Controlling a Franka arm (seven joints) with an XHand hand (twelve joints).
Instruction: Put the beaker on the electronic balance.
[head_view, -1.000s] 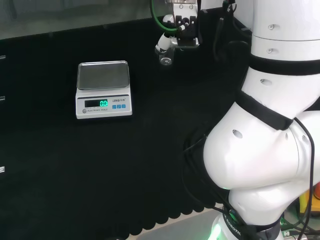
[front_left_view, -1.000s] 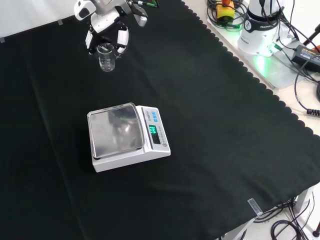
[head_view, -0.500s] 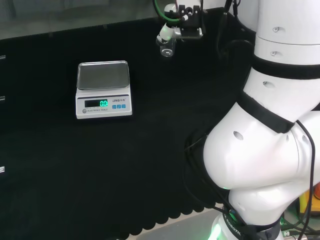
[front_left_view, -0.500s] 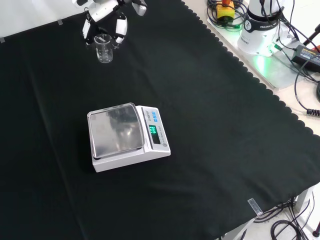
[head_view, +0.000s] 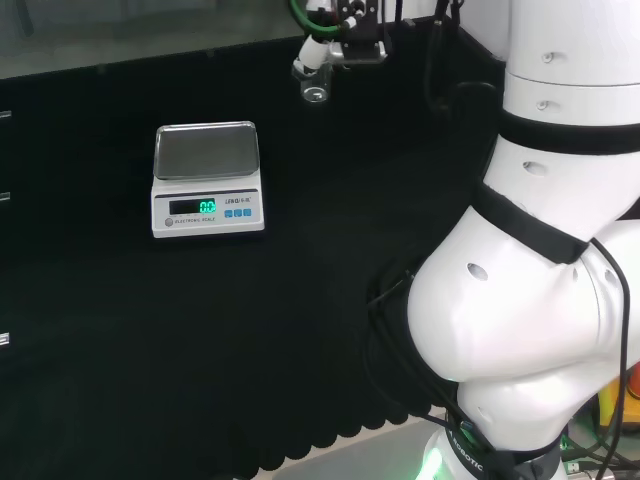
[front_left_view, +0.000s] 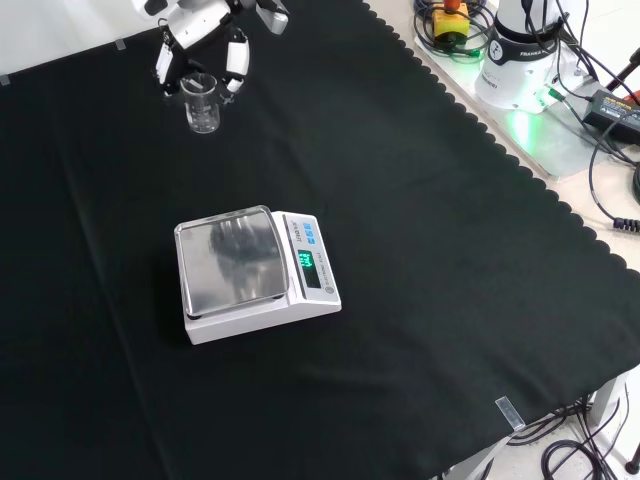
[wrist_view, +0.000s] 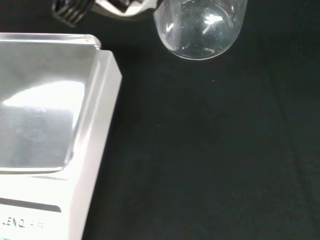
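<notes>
Hand curled round the beaker, I have carried it up and leftward in the head view, nearer the balance; its pan is bare, so placing remains.

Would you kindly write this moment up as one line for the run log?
hand: shut on beaker | beaker: lifted off the cloth, not over the pan | electronic balance: pan bare | step: carry to balance
</notes>
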